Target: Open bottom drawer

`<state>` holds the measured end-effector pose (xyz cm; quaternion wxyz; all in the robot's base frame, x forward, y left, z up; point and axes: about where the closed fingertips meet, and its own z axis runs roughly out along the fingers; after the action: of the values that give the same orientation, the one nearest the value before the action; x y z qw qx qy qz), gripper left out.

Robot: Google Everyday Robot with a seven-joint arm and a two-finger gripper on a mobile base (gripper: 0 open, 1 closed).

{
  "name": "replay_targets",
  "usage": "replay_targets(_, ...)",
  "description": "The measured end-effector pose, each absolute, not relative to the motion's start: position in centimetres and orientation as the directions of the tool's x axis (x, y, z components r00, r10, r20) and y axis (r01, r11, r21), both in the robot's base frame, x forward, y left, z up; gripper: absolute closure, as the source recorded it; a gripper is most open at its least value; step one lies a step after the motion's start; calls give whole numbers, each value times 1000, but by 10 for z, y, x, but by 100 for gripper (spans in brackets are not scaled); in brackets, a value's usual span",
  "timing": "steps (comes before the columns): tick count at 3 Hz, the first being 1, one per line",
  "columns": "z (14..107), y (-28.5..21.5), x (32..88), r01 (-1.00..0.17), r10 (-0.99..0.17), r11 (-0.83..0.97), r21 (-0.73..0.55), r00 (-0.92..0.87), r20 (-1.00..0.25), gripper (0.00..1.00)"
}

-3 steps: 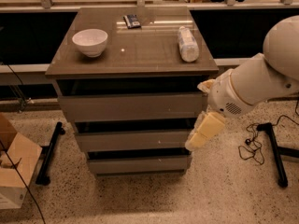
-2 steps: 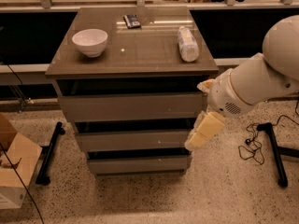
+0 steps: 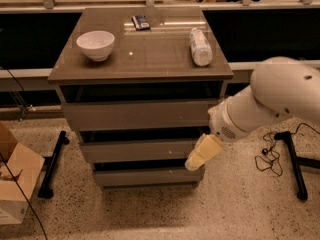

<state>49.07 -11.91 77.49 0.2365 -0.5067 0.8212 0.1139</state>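
The white arm reaches in from the right, angled down-left. Its hand is at the upper right corner of the bottom drawer. The hand is open.

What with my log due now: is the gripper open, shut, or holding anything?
Gripper: open, holding nothing. It is by the top right corner of the bottom drawer front, and contact is unclear.
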Motion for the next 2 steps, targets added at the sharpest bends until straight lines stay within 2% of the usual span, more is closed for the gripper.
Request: replay_targets(2, 650, -129, 503, -811, -630, 576, 104, -521, -576, 0)
